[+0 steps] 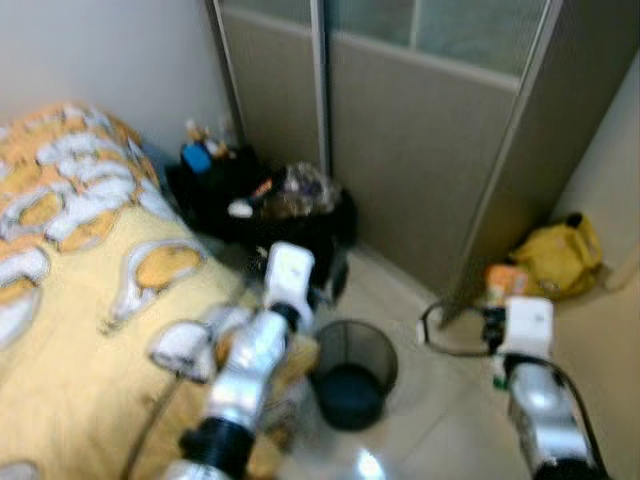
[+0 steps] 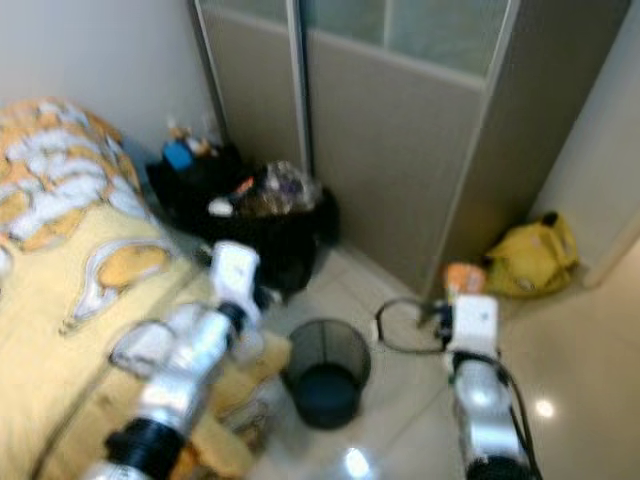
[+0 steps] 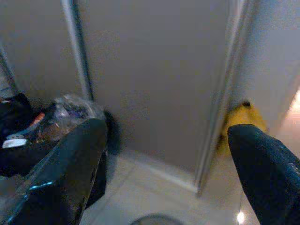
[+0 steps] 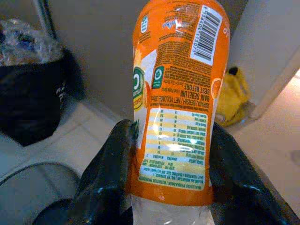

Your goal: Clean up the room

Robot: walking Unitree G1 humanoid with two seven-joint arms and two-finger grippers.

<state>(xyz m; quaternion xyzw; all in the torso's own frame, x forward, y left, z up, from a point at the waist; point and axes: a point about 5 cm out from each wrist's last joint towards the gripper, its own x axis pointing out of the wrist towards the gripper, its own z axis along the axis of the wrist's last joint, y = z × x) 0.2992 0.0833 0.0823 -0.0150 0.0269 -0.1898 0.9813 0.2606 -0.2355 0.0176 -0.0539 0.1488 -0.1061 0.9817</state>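
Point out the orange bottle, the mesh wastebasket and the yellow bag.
orange bottle (image 4: pixel 176 101), right wrist view, on its printed label, between the right gripper's fingers.
mesh wastebasket (image 1: pixel 352 350), left eye view, on its black wire rim.
yellow bag (image 1: pixel 560 258), left eye view, on its crumpled middle.

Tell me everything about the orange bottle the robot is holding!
The orange bottle is clear plastic wrapped in a bright orange label with a barcode, small print and a pale yellow nutrition table. It looks empty where the plastic shows clear below the label. The right claw grips it, one black finger pressing each side. It is held in the air above the pale tiled floor, to the right of the black mesh bin, with a yellow bag behind it.
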